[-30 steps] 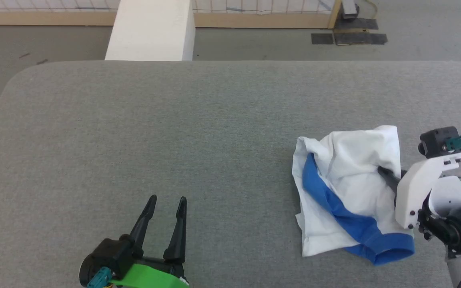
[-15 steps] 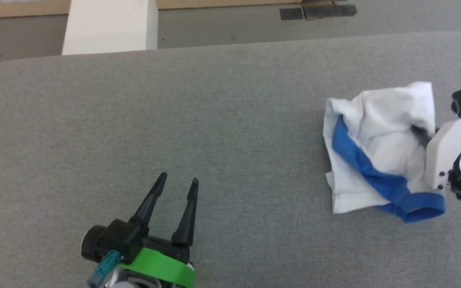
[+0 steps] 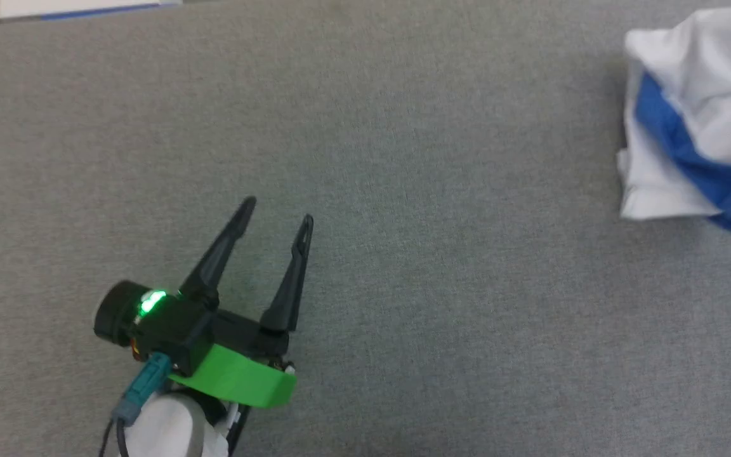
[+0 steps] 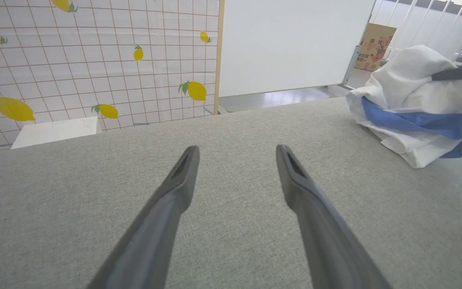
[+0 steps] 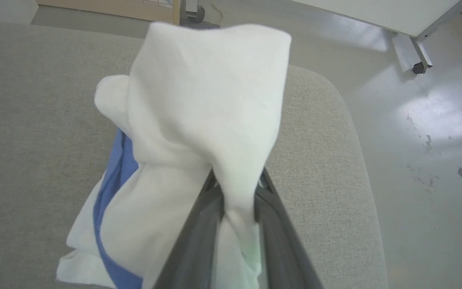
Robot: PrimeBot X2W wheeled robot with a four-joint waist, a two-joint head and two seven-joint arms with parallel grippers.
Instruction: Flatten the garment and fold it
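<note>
Fingers of the right gripper [image 5: 237,178] pinch a fold of white cloth of the long-sleeved shirt [image 5: 207,88]. The shirt is held up in a loosely folded bundle over the grey padded table [image 5: 34,100], near its rounded right corner, with a blue sleeve showing across the white body. The left gripper [image 3: 276,211] has its 2 fingers spread wide over bare table, holding nothing, well apart from the shirt.
</note>
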